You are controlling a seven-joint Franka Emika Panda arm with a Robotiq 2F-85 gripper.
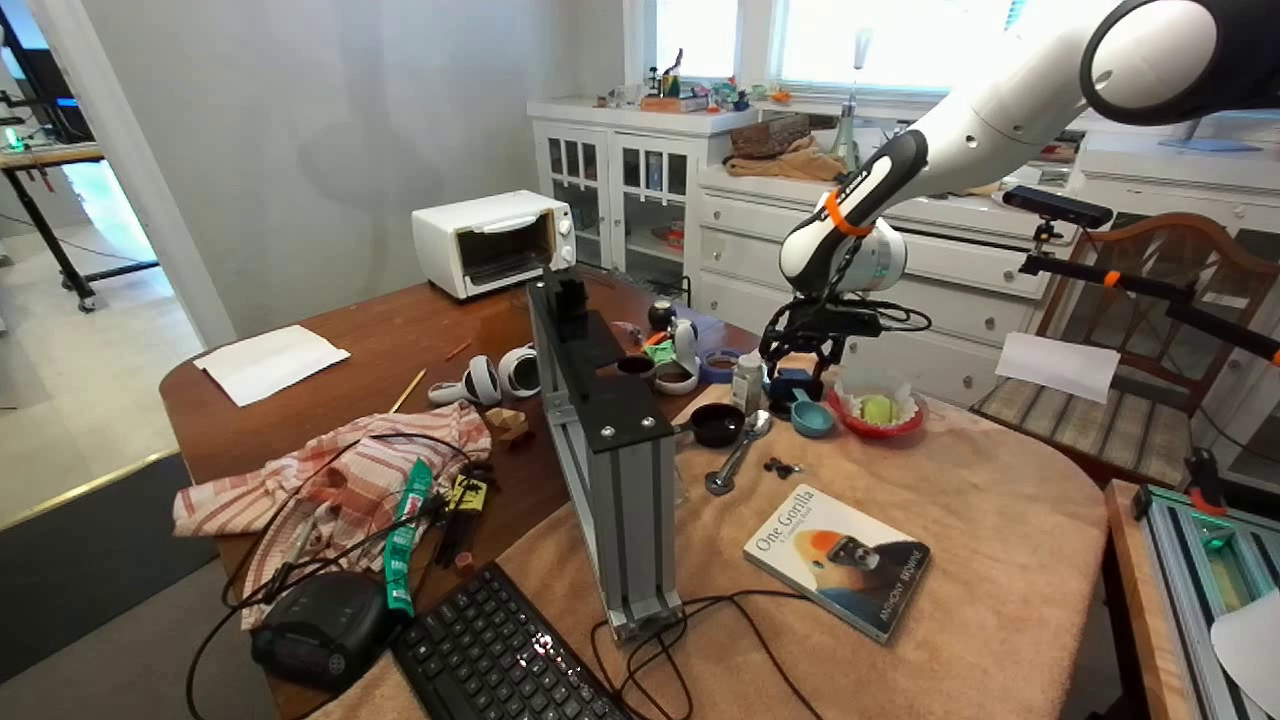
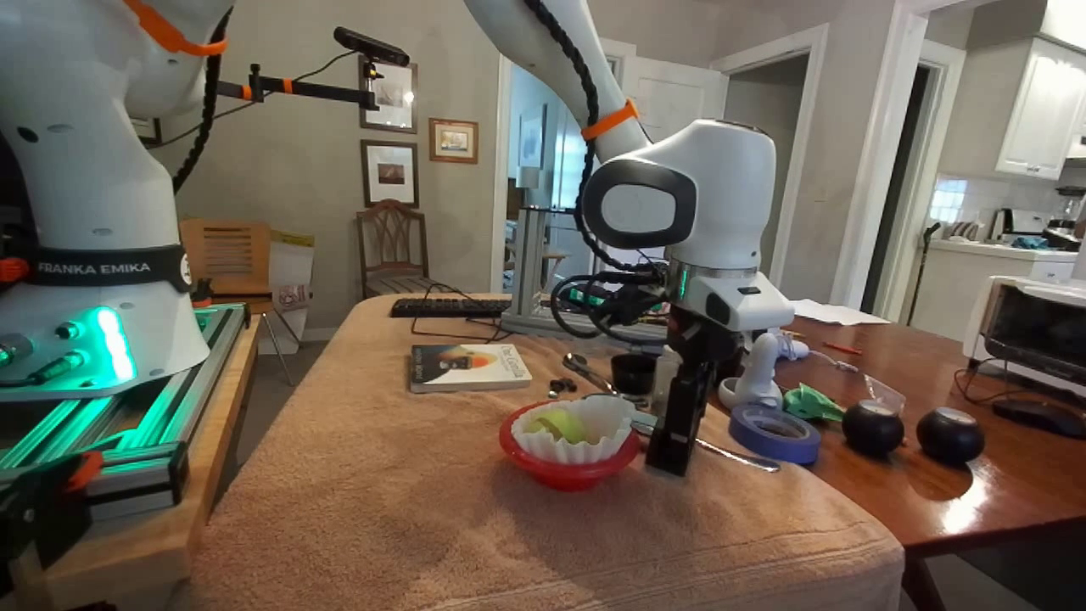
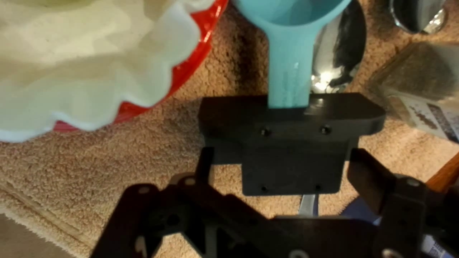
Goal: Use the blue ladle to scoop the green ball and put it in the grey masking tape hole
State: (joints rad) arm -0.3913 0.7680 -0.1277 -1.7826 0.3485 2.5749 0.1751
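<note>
The job looks barely begun: the green ball (image 1: 877,409) sits inside the white lining (image 3: 82,79) of the red-rimmed bowl (image 2: 568,479), and the blue ladle (image 3: 289,68) is just beside that bowl, no ball in its cup. The hand (image 3: 281,159) has its jaws far apart, one on each side of the black block (image 3: 292,175) at the ladle's handle; whether they press on it I cannot tell. Left to do, I judge: secure the ladle, scoop the ball out of the bowl, carry it across and tip it into the tape roll (image 2: 768,447), the likely target, which looks blue rather than grey and lies apart from the bowl, the hand between them in both exterior views. The book (image 1: 838,562) near the bowl reads "One Gorilla" and "Anthony Browne"; the robot's base (image 2: 93,297), well apart from the bowl, bears "FRANKA EMIKA". A bottle (image 1: 746,385) near the bowl has an unreadable label.
</note>
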